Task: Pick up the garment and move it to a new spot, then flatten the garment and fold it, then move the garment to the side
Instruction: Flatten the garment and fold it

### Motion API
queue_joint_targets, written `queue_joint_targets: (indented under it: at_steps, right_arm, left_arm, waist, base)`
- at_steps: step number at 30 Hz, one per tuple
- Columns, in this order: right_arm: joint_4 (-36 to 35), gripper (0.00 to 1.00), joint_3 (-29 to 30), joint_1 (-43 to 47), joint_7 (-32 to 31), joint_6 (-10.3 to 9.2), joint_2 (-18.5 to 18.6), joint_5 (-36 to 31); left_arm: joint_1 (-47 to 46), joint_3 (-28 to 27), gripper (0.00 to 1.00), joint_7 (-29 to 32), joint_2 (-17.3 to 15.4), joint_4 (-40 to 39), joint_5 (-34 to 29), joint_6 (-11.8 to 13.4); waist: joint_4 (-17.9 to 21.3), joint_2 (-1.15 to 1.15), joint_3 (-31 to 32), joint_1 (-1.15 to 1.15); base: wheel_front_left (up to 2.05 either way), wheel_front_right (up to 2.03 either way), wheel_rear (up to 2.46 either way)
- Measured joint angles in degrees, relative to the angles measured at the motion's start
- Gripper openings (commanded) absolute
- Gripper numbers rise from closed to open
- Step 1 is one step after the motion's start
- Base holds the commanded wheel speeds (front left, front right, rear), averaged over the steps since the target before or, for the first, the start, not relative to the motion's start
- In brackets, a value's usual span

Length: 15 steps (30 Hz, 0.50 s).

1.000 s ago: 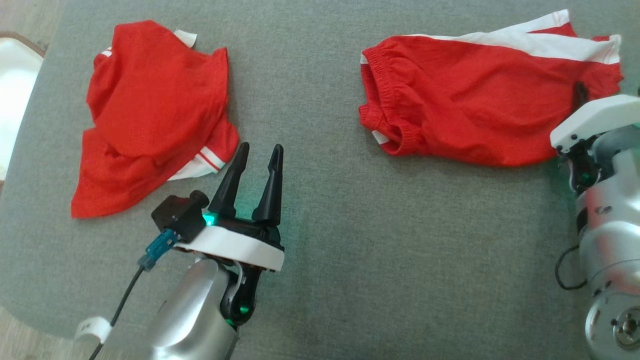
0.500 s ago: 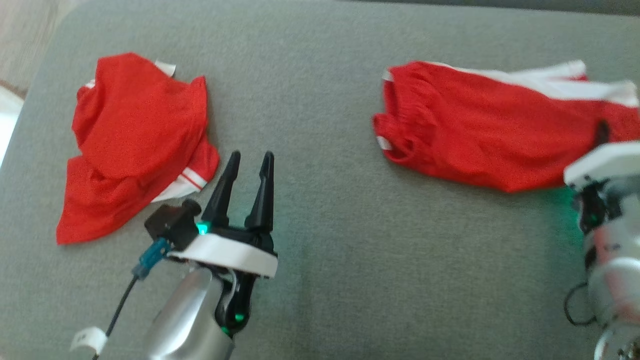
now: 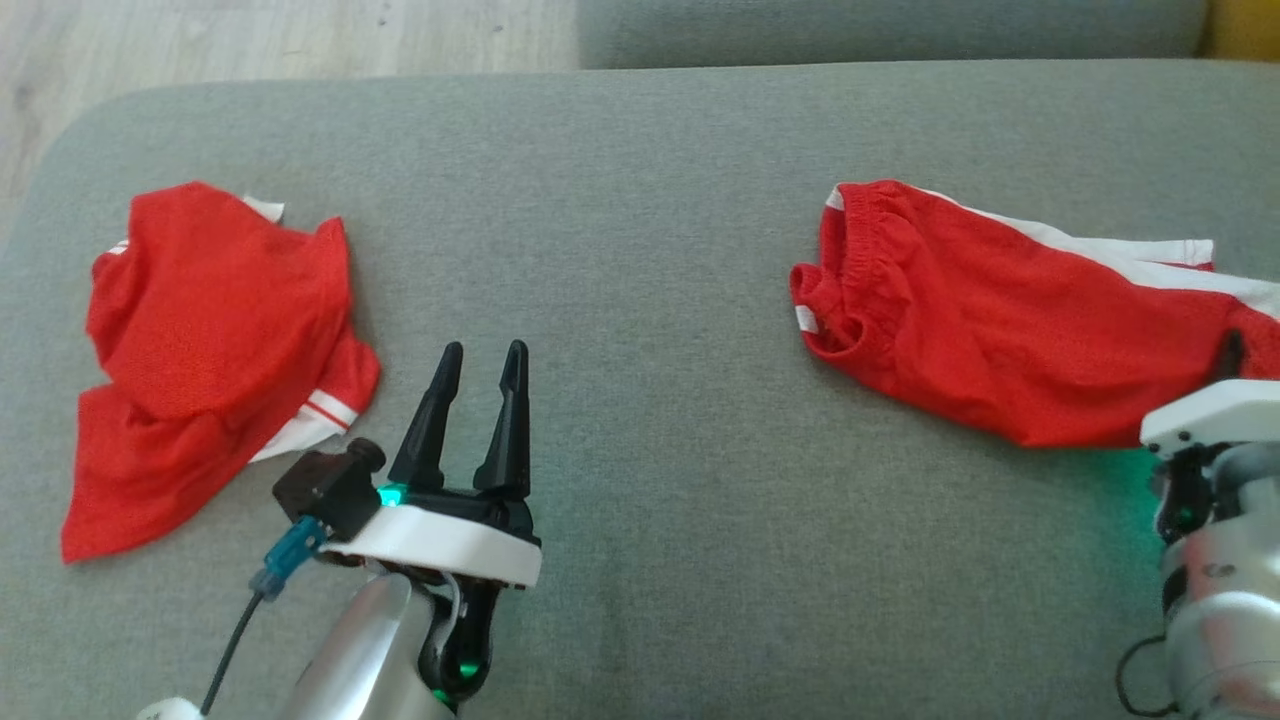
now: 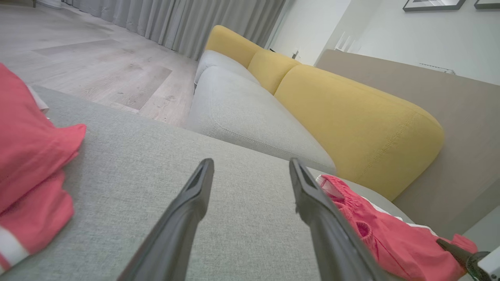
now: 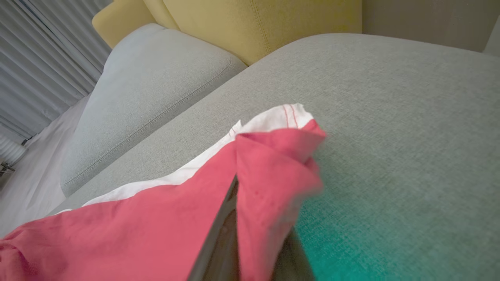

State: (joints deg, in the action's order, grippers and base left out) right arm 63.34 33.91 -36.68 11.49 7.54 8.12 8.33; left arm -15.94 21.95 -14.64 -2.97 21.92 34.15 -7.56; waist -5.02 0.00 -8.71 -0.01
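The right gripper [image 3: 1230, 352] was clamped on the leg hem of the red shorts [image 3: 980, 330] — white side stripe, waistband bunched — which stretched from it toward the left gripper [image 3: 484, 352], fingers apart and empty. To that gripper's left lay a crumpled red garment [image 3: 200, 340]. Both garments lay on a grey cushion [image 3: 660, 250]; beyond it were a yellow sofa back [image 4: 351, 117] and a wood floor [image 3: 250, 40].

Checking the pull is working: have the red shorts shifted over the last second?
Yes. The red shorts slid toward the robot's right: their gap to the unmoved red shirt has widened.
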Motion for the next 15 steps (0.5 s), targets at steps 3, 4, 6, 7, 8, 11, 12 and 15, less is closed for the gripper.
queue_joint_targets:
  at_steps: [3, 4, 6, 7, 8, 11, 12, 15]
  right_arm:
    - [-1.52, 0.00, -0.49, -0.03, 0.34, 0.00, -0.88, 0.00]
    - [-1.97, 0.00, -0.89, -0.03, 0.59, 0.00, -1.16, -0.01]
    - [-2.87, 0.00, -1.83, -0.04, 0.70, 0.00, -1.90, -0.04]
    - [-3.36, 0.00, -2.41, -0.05, 0.76, 0.00, -2.23, -0.16]
    - [-3.82, 0.00, -3.07, -0.09, 1.13, 0.00, -2.47, -0.22]
    - [-4.85, 0.00, -4.52, -0.10, 1.41, 0.00, -2.87, -0.20]
    - [-5.33, 0.00, -5.47, -0.12, 1.65, 0.00, -3.10, -0.18]
    - [-6.51, 0.00, -8.64, -0.15, 1.66, 0.00, -3.89, 0.82]
  left_arm:
    - [-0.01, 0.09, 1.00, 0.00, 0.00, -0.12, -0.03, 0.00]
    - [-0.01, 0.10, 1.00, 0.00, 0.00, -0.12, -0.03, 0.00]
    - [-0.01, 0.16, 1.00, 0.00, 0.00, -0.10, -0.03, 0.00]
    - [-0.02, 0.23, 1.00, 0.00, 0.00, -0.09, -0.03, 0.00]
    - [-0.02, 0.30, 1.00, 0.01, -0.01, -0.05, -0.03, 0.00]
    - [-0.02, 0.40, 1.00, 0.00, -0.01, 0.05, -0.02, 0.00]
    - [-0.01, 0.41, 1.00, 0.01, -0.02, 0.11, -0.02, 0.00]
    - [0.01, 0.43, 1.00, 0.00, -0.03, 0.20, -0.02, 0.00]
  waist:
    - [0.45, 0.00, -0.20, 0.01]
    - [0.50, 0.00, -0.20, 0.01]
    - [0.50, 0.00, -0.01, 0.01]
    - [0.43, 0.00, 0.13, 0.01]
    - [0.31, 0.00, 0.31, 0.01]
    - [0.01, 0.00, 0.76, 0.01]
    - [-0.19, 0.00, 1.05, 0.01]
    - [-1.02, 0.00, 1.95, 0.01]
  base:
    - [0.00, 0.00, 0.00]
    - [0.00, 0.00, 0.00]
    - [0.00, 0.00, 0.00]
    - [0.00, 0.00, 0.00]
    - [0.00, 0.00, 0.00]
    - [0.00, 0.00, 0.00]
    - [0.00, 0.00, 0.00]
    - [0.00, 0.00, 0.00]
